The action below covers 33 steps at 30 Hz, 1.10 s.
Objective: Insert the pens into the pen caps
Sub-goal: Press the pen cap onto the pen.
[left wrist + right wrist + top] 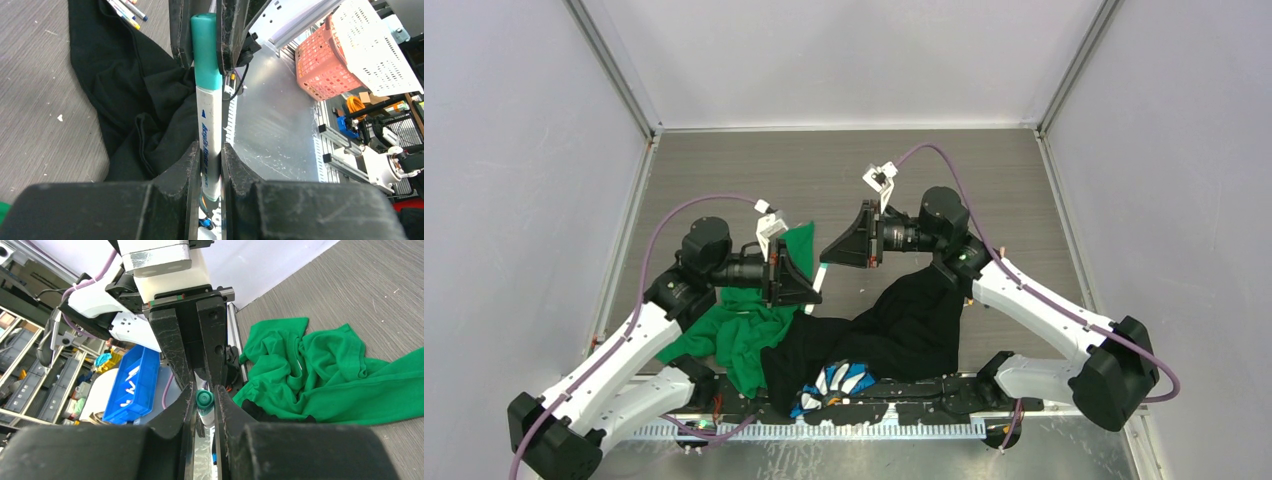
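Left gripper (210, 167) clamps the white pen (210, 122) by its barrel, right gripper (202, 405) pinches the teal cap (206, 50) — cap seated on pen end, black cloth (135, 100) behind.

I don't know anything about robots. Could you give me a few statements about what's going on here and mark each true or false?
1. The left end effector grips a white pen by its barrel. True.
2. The cap at the pen's end is red. False: it is teal.
3. A green cloth lies crumpled on the table. True.
4. The right end effector is open and holds nothing. False: it is shut on the cap, facing the left one.
5. Loose pens lie on the table beyond the black cloth. True.
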Available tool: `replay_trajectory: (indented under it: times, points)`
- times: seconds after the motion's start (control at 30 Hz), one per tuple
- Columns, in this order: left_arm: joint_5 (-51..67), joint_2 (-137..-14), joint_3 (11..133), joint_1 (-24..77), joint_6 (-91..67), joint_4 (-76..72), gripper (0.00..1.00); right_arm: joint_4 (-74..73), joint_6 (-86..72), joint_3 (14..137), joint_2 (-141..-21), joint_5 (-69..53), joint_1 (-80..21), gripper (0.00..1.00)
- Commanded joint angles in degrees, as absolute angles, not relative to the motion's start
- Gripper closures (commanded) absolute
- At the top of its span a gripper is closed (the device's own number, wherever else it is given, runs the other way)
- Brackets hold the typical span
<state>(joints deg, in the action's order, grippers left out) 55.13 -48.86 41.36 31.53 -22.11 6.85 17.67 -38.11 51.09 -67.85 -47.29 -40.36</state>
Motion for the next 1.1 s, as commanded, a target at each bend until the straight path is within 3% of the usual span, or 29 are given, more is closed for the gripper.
replay_trajectory:
  times: [0.0, 0.43, 1.07]
  points:
    - [51.3, -46.6, 45.3, 32.0, -17.5, -1.3, 1.0, 9.3, -36.9, 49.2, -68.7, -48.7, -43.5, 0.99]
    - [45.1, -44.5, 46.2, 32.5, -12.9, 4.0, 1.0, -4.5, -31.2, 52.1, -69.6, -45.5, -46.1, 0.99]
    - [42.9, -43.0, 45.2, 32.8, -12.6, 2.3, 1.0, 1.9, -37.9, 45.8, -70.0, -49.6, -48.6, 0.99]
